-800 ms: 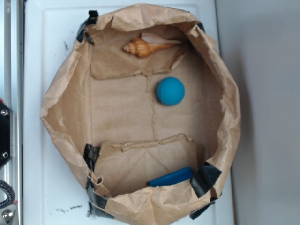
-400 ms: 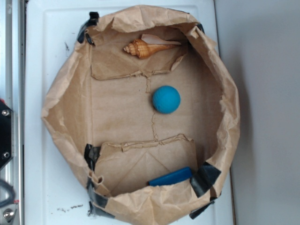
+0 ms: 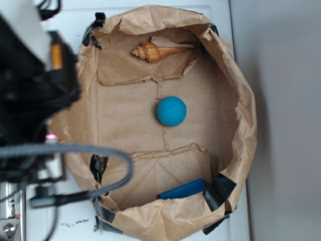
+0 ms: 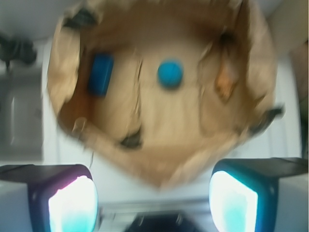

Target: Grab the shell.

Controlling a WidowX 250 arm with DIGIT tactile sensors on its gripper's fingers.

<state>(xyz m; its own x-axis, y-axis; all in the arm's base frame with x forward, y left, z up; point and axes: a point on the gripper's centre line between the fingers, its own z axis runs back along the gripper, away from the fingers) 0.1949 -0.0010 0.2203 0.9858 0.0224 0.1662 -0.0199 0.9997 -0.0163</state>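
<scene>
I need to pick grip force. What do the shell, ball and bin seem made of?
Shell: hard natural shell, matte orange-tan, knobbly ribs. Ball: probably rubber or foam, with a dull, finely textured blue surface. Bin: creased brown paper, taped at the corners.

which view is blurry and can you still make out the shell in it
Wrist view: heavily motion-blurred; the shell is only an orange smear, the blue ball soft-edged, the gripper pads glowing, jaws apart. Exterior view: shell crisp; only the near arm is out of focus.

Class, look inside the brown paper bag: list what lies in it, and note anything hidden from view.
Inside the paper bag lie the shell, a blue ball and a flat blue block. The block's lower edge is covered by the bag's folded rim.
</scene>
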